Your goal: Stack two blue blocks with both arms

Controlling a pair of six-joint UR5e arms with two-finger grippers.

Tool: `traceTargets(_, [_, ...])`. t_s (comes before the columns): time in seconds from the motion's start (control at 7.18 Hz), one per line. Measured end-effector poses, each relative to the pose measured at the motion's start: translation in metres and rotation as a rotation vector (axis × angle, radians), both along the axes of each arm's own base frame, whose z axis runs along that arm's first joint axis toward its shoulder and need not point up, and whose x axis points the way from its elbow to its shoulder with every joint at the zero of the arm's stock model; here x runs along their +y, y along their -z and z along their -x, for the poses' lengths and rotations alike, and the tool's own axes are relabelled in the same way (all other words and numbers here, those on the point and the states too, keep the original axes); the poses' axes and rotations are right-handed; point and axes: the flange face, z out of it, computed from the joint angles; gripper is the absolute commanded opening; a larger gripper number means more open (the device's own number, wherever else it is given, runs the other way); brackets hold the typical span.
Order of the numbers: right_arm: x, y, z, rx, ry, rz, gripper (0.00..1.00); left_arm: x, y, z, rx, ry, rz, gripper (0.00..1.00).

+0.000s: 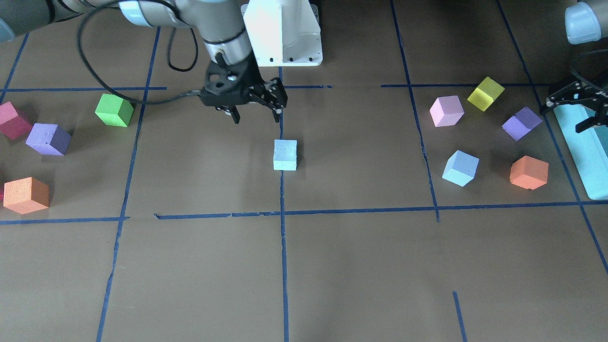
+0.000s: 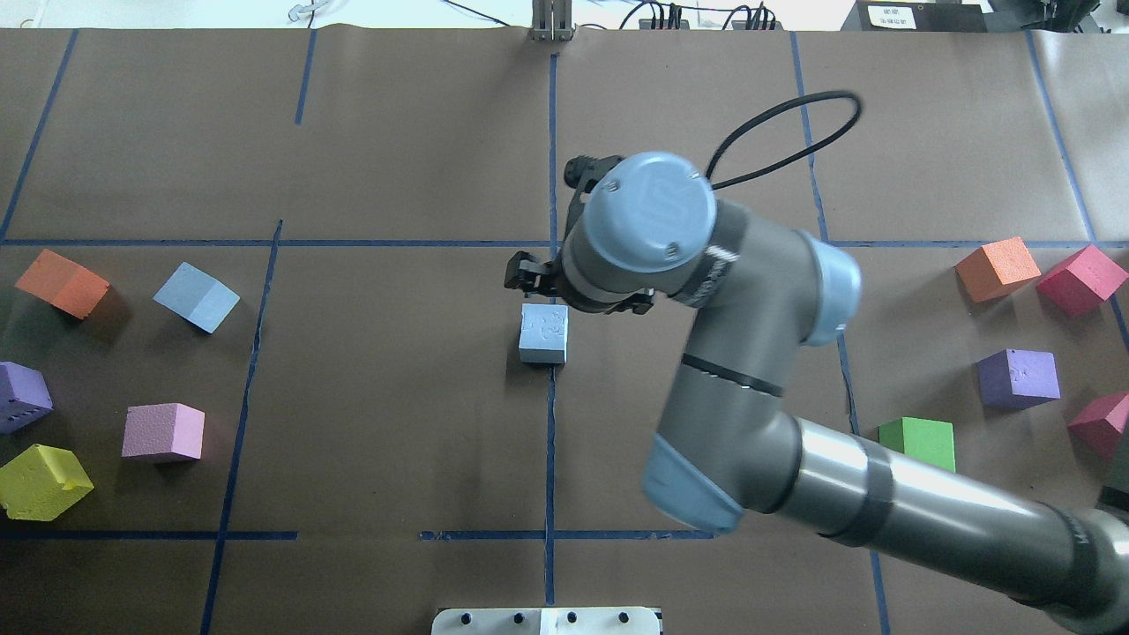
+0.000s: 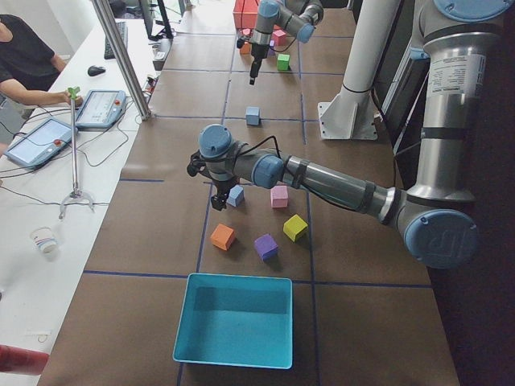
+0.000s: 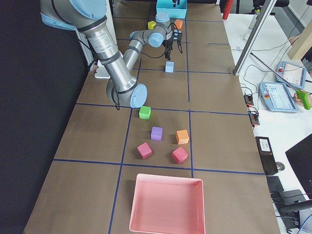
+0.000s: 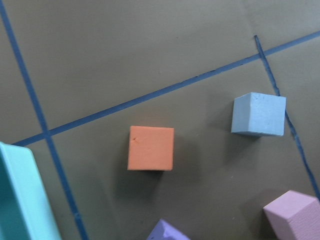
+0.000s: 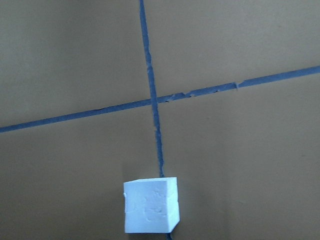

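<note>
One pale blue block (image 1: 285, 155) stands on the centre tape line; it also shows in the overhead view (image 2: 542, 333) and the right wrist view (image 6: 150, 205). My right gripper (image 1: 257, 118) is open and empty. It hovers above this block, slightly toward my right side. The second blue block (image 1: 460, 168) lies among the cubes on my left side, and it shows in the overhead view (image 2: 196, 296) and the left wrist view (image 5: 258, 114). My left gripper (image 1: 565, 118) is open and empty, raised near the teal box's edge, apart from that block.
The teal box (image 1: 584, 152) is at the table's left end. Pink (image 1: 446, 110), yellow (image 1: 485, 93), purple (image 1: 521, 123) and orange (image 1: 528, 172) cubes surround the second blue block. Green (image 1: 114, 110), purple (image 1: 48, 139) and orange (image 1: 26, 195) cubes lie on the right side. A pink tray (image 4: 165, 204) is at the right end.
</note>
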Motion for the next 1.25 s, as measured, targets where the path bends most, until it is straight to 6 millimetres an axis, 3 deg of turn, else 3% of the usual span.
traceTargets(0.14, [0.001, -0.018, -0.049, -0.008, -0.004, 0.026, 1.0, -0.01, 0.019, -0.041, -0.032, -0.04, -0.035, 1.0])
traceTargets(0.42, [-0.008, -0.058, -0.102, 0.015, -0.028, 0.075, 1.0, -0.015, 0.05, -0.125, -0.162, -0.061, -0.116, 0.99])
traceTargets(0.7, [-0.012, -0.072, -0.116, 0.032, -0.031, 0.07, 1.0, -0.014, 0.05, -0.156, -0.219, -0.079, -0.164, 0.99])
traceTargets(1.25, [-0.017, -0.085, -0.111, 0.059, -0.025, 0.078, 1.0, -0.034, 0.001, -0.187, -0.19, -0.033, -0.159, 1.0])
